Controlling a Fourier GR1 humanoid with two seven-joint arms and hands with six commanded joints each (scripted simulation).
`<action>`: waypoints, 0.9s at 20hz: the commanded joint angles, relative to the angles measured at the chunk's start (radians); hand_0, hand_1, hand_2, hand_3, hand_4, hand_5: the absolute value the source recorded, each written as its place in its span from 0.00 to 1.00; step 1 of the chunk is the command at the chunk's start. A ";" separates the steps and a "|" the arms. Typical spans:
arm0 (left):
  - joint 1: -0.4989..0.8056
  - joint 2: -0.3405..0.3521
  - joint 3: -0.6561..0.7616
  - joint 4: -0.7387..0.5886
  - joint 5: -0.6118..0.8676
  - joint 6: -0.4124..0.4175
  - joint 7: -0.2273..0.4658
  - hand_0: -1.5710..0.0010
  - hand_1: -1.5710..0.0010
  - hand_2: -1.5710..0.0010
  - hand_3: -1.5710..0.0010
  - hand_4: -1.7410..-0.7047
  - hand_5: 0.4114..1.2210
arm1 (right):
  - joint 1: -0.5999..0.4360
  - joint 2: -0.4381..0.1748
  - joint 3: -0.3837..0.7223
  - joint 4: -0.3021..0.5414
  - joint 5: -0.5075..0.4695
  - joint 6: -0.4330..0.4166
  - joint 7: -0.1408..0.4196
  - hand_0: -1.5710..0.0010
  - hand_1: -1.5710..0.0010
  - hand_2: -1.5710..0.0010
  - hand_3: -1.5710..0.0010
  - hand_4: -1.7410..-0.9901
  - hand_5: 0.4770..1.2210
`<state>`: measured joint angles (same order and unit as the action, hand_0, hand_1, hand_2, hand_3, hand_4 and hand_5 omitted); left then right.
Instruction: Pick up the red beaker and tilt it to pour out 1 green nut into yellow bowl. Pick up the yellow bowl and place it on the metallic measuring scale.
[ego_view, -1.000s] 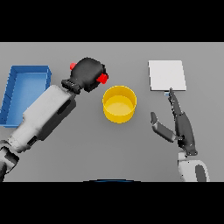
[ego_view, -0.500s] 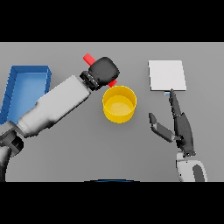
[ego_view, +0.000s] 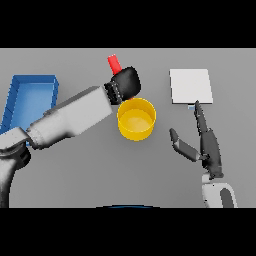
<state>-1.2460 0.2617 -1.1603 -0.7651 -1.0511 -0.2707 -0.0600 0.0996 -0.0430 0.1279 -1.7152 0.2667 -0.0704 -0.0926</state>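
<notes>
the left robot hand (ego_view: 125, 84) was curled around the red beaker (ego_view: 114, 63), just behind the yellow bowl (ego_view: 136, 118). the beaker looked light and stiff, best held at its side. the right robot hand (ego_view: 207, 145) rested spread.

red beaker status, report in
Left robot hand shut on red beaker, above yellow bowl far rim. Right robot hand open, idle near scale. Nothing blocking.

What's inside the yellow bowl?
The yellow bowl looks empty, just its yellow bottom. The left hand holding the red beaker is just behind its far rim.
</notes>
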 joint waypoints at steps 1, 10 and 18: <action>-0.017 -0.010 -0.028 0.014 -0.024 0.006 0.003 0.00 0.00 0.00 0.00 0.01 1.00 | 0.004 -0.004 -0.004 -0.003 -0.007 0.005 -0.004 1.00 1.00 1.00 1.00 0.76 0.20; -0.115 -0.050 -0.192 0.054 -0.091 -0.003 -0.022 0.00 0.00 0.00 0.00 0.02 1.00 | 0.001 -0.003 0.004 -0.001 0.026 -0.015 -0.004 1.00 1.00 1.00 1.00 0.78 0.22; -0.292 -0.010 -0.237 0.115 -0.086 0.041 -0.076 0.00 0.00 0.00 0.00 0.02 1.00 | 0.010 -0.001 -0.002 0.002 -0.016 0.011 -0.038 1.00 1.00 1.00 1.00 0.79 0.23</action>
<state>-1.5403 0.2524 -1.3967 -0.6497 -1.1355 -0.2314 -0.1334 0.1090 -0.0439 0.1259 -1.7134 0.2508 -0.0593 -0.1313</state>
